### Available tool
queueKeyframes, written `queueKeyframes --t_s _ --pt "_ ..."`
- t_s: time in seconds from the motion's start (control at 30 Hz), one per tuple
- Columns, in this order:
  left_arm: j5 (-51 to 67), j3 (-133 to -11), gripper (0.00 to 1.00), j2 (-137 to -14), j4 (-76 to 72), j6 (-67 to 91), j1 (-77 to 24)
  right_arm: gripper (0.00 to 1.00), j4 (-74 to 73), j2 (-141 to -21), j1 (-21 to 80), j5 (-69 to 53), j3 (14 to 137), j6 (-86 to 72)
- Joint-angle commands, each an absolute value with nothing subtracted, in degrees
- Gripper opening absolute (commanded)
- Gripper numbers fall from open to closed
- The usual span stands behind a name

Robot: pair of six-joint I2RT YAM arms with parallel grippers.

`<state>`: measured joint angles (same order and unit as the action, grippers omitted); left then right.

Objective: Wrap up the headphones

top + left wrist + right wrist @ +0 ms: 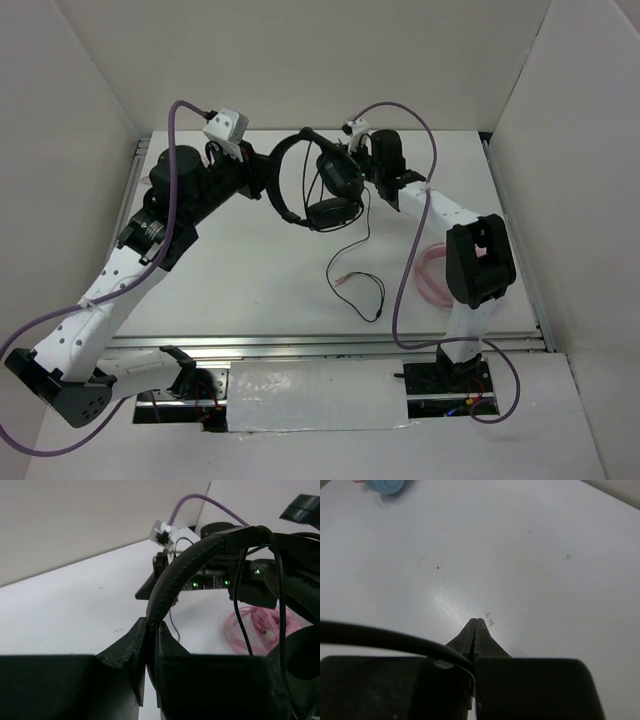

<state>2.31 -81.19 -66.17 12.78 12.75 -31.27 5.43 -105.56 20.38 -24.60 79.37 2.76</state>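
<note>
The black headphones point(312, 190) hang in the air at the back middle. My left gripper point(262, 180) is shut on their headband point(175, 575), which is pinched between the fingers in the left wrist view, where the gripper point(150, 626) points up at it. The earcups point(335, 195) hang to the right of the band. The thin black cable point(352, 240) drops to the table and ends in a reddish plug point(343, 281). My right gripper point(345, 150) is by the earcups. In the right wrist view it point(477, 621) is shut, with the cable point(380, 637) running into its jaws.
A pink coiled cable point(435, 270) lies on the table under the right arm and also shows in the left wrist view point(255, 625). A light blue object point(387, 485) sits at the far top left of the right wrist view. White walls enclose the table.
</note>
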Motion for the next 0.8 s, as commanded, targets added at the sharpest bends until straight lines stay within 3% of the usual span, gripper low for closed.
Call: queueKeyframes --t_s 0.0,0.17,0.43,0.63,0.77 --pt "11.0 -74.6 0.0 -63.6 4.2 22.7 -29.1 0.0 8.5 -102.0 17.8 -16.7 84.9 1.1" --pt "21.8 -69.8 0.0 -64.7 7.4 25.1 -28.6 0.0 0.4 -107.0 12.7 -14.2 99.8 1.1" --pt "25.8 -66.6 0.0 -66.7 7.6 24.1 -33.5 0.0 -13.4 -118.8 10.5 -16.0 120.9 3.2" --pt "21.1 -69.3 0.0 -65.8 8.0 22.5 -36.5 0.0 -11.8 -120.0 12.0 -18.0 114.2 3.1" --pt "17.5 -76.0 0.0 -66.7 8.9 20.5 -35.8 0.0 -5.8 -117.0 13.1 -28.9 103.6 -3.2"
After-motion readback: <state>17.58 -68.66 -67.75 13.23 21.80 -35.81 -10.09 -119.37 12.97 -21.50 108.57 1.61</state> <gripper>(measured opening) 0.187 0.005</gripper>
